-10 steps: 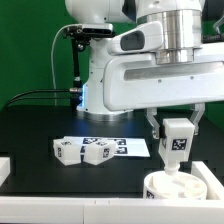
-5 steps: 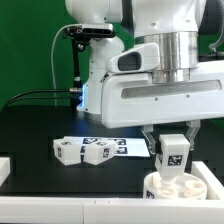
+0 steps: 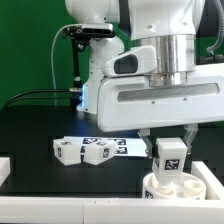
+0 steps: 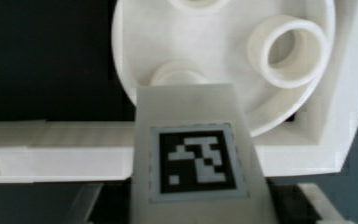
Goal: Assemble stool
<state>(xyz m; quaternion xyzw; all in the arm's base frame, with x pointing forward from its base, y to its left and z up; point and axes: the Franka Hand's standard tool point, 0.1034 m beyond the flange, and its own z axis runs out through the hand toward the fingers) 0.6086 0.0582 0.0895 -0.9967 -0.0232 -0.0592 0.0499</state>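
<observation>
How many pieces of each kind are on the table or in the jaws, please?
Seat: 1
Held leg: 1
Loose legs: 2
Marker board: 1
Total: 5

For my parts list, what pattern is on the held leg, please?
The leg bears a black-and-white square tag, clearest in the wrist view.

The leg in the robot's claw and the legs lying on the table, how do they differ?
The held leg stands upright, clamped in the gripper; the loose legs lie untouched. The held leg hangs over the round seat at the exterior view's right; the loose legs rest on the black table beside the marker board. All are white with black-and-white square tags.
</observation>
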